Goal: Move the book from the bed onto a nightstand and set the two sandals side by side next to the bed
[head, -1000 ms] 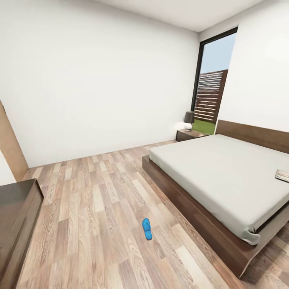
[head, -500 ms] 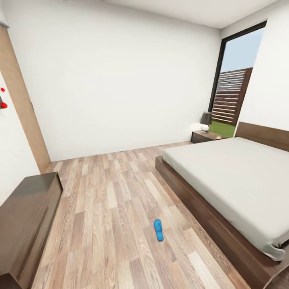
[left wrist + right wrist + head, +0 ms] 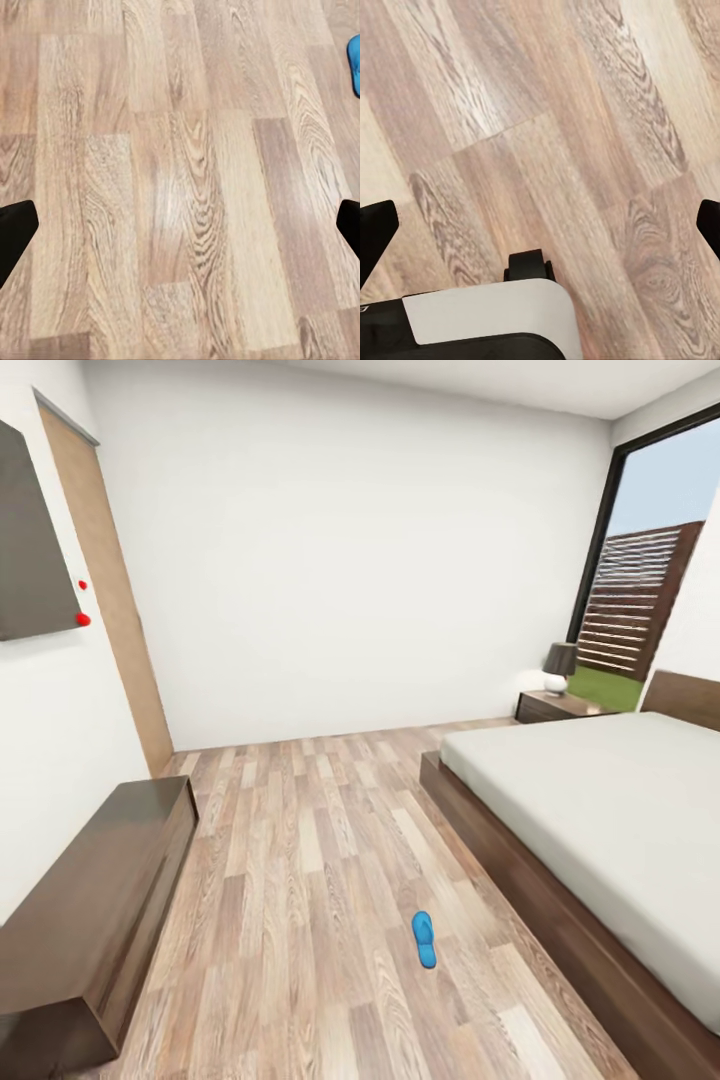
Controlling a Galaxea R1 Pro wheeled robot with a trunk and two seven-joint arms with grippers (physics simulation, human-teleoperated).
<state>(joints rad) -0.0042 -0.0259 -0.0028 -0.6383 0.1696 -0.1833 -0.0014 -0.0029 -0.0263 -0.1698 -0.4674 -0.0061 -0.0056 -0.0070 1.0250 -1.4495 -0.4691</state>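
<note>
View has panned left; book now out of frame. One sandal (image 3: 424,939) at 6 o'clock beside bed (image 3: 600,810). Both jaws apart, empty.

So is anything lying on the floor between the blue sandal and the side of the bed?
Nothing visible: bare wood-plank floor separates the sandal from the bed frame.

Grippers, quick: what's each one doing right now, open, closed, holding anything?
Left gripper: open, jaws spread wide, nothing between them.
Right gripper: open, jaws spread wide, nothing held.
</note>
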